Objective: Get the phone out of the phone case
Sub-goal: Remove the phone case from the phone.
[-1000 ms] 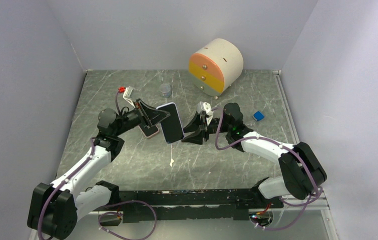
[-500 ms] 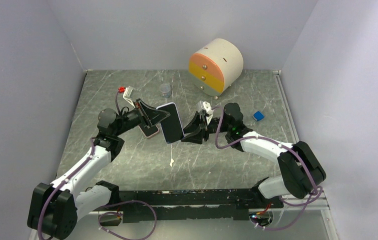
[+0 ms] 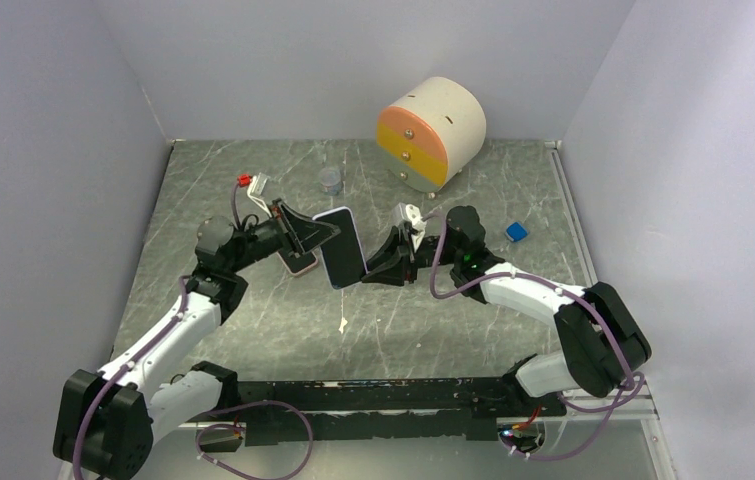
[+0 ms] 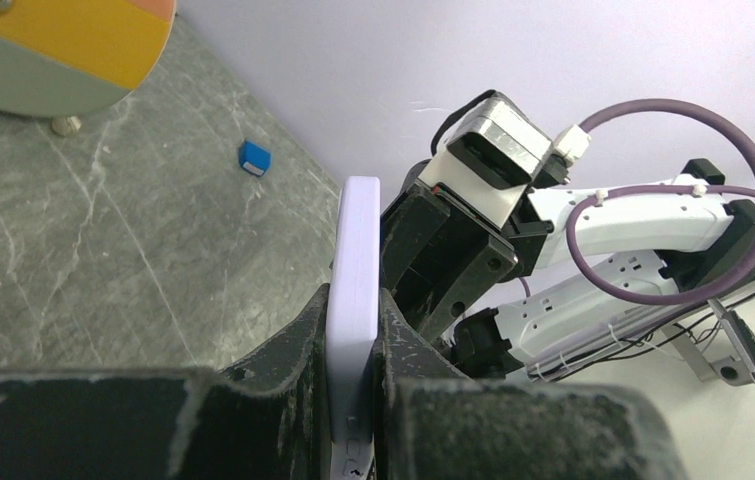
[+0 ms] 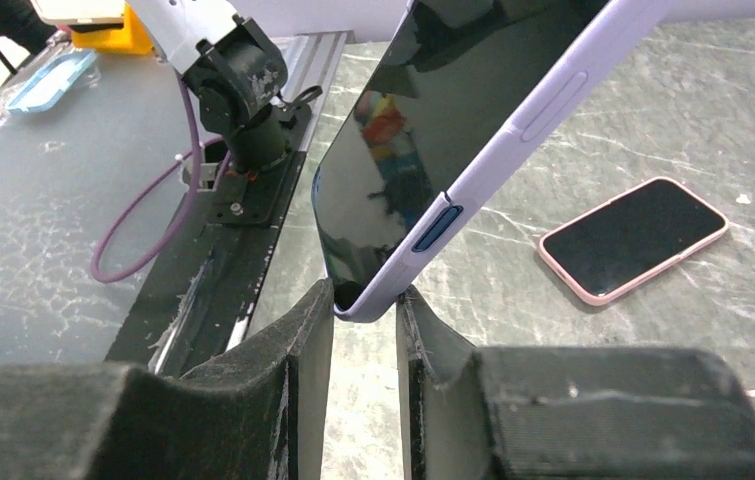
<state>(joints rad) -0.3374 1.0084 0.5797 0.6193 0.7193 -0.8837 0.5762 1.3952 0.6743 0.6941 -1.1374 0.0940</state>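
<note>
Grey marbled table (image 3: 253,330), pale walls on three sides; I am working in the air above it. Both claws are holding one phone (image 3: 341,245) in its lilac case (image 4: 355,260), clear of the surface.

- Left claw (image 4: 353,315): clamping the case across its thickness from one edge; fingers pressing on both faces.
- Right claw (image 5: 365,300): pinching the opposite lower corner; one finger (image 5: 303,340) is lying against the glass, the other against the case back.

Judgement: the separating step is in hand, not done; the glass is sitting partly out of the lip at the lower end.

Problem: both grips are squeezing phone and case together, so a straight pull is likely achieving nothing.

Am planning to anchor with the left claw; to shift the right fingertip onto the lip alone at that corner; to peel it backward off the glass slowly, corner first, then along the side carrying the blue button (image 5: 436,227).

Risk: the corner slipping out; a second phone in a pink case (image 5: 633,238) is lying flat on the table underneath the left claw.
</note>
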